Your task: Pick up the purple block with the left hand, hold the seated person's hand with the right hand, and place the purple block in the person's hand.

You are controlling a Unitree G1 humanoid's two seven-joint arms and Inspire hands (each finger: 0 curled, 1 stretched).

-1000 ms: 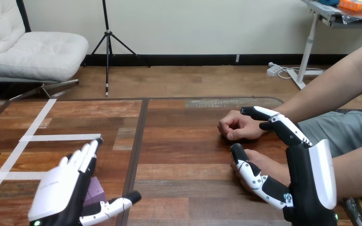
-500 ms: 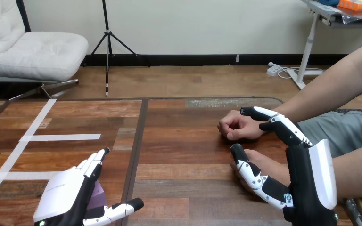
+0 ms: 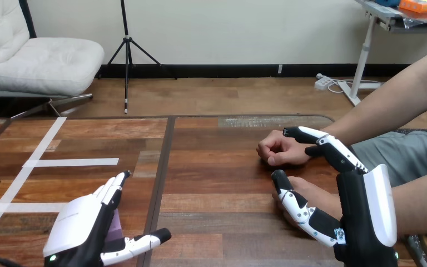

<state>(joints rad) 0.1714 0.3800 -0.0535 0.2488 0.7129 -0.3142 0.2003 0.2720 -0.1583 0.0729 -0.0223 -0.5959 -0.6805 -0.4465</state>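
The purple block [image 3: 115, 225] sits on the table near the front left, with only a sliver showing between the fingers and thumb of my left hand [image 3: 80, 231]. That hand hovers over it, open, fingers straight and thumb stretched out to the right. My right hand [image 3: 364, 208] stands at the right, open, with its fingers pointing up and left and its thumb low. The person's nearer hand [image 3: 307, 188] lies on the table between that thumb and those fingers; whether they touch I cannot tell. The person's farther hand [image 3: 281, 149] rests as a loose fist just beyond.
White tape strips [image 3: 72, 162] mark the left part of the wooden table. A dark seam [image 3: 164, 167] runs front to back down the middle. The person's forearms [image 3: 389, 105] come in from the right.
My left hand has sunk lower and shifted slightly right over the purple block, hiding more of it. The right hand and the person's hands have stayed put.
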